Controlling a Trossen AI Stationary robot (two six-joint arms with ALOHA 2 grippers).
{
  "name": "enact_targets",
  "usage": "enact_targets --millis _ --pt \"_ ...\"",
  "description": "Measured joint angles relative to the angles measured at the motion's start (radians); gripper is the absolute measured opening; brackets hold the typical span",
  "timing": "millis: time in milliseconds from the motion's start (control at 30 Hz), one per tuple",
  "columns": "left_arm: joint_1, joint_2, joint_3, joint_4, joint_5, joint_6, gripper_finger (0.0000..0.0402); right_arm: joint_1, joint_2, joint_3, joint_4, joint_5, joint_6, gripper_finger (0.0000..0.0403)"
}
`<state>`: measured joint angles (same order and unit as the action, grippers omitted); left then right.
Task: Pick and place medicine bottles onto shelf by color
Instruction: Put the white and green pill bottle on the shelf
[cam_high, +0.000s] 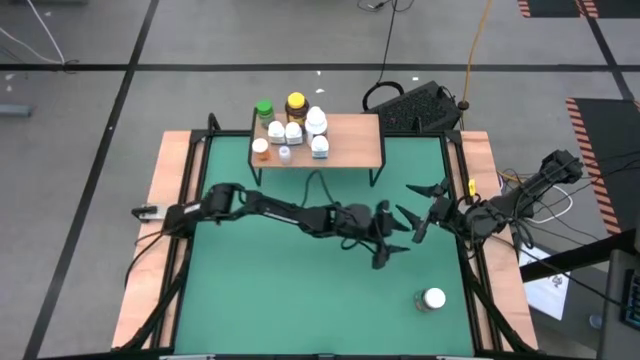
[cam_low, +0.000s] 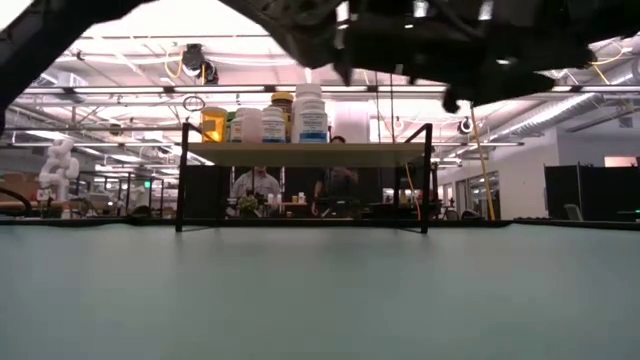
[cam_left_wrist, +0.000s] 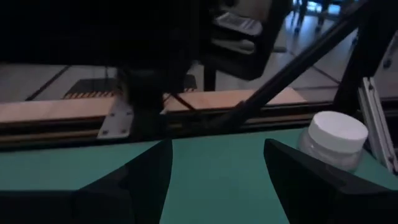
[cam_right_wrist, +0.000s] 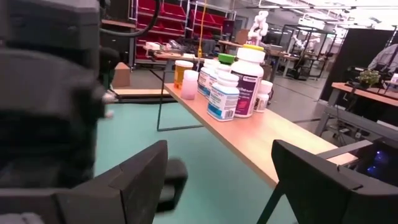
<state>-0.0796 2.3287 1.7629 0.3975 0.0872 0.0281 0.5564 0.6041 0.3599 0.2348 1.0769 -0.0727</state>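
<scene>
Pretty much done: nine bottles already sat clustered on the shelf's left end, one white-lidded bottle left near the table's front-right corner, both arms mid-table with jaws apart and empty.

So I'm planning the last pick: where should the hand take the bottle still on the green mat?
Around its clear body, just under the white lid, coming from above: the bottle stands upright and alone near the mat's front right, leaving room on every side.
</scene>
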Motion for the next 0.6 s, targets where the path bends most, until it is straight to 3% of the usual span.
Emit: enact_targets --millis 233,600 --pt "-0.028 0.12 0.204 -0.071 0.003 0.069 0.0283 0.0 0.0 0.0 -0.025 0.0 0.008 0.0281" --pt "-0.037 0.166 0.227 -0.022 0.012 0.068 0.0365 0.0 0.0 0.0 -0.03 0.0 0.008 0.0281"
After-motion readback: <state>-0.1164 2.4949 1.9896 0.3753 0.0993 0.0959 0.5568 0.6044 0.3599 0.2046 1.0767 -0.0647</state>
